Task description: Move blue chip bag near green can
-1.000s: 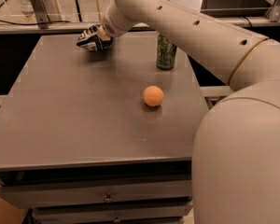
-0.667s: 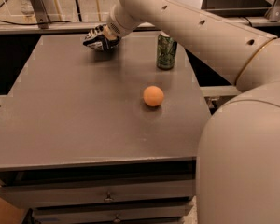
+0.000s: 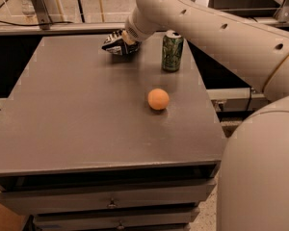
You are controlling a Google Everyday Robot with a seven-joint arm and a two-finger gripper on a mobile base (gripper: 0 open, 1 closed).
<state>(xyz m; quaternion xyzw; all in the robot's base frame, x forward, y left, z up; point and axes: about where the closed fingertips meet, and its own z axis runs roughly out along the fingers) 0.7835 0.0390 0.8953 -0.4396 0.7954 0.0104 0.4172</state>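
gripper (image 3: 120, 38) left of can (image 3: 172, 51), jaws closed on bag (image 3: 111, 44) | bag looked light, crinkly, slippery | best pinched at edge seam

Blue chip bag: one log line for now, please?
gripper: holds crinkly navy-blue chip bag | slim green can: upright, right of bag, apart | orange ball: mid-table

One view only. The camera sits high on the robot's side of the table (image 3: 77, 129) and looks down and forward across it from the near edge. It is close: the tabletop fills most of the frame, and the drawers (image 3: 111, 196) show at the bottom. The arm (image 3: 207, 28) enters from the lower right, bulky in the foreground, and reaches to the far edge. There the gripper (image 3: 118, 42) clamps the bag (image 3: 111, 45), left of the can (image 3: 172, 52). The ball (image 3: 158, 99) sits mid-frame.
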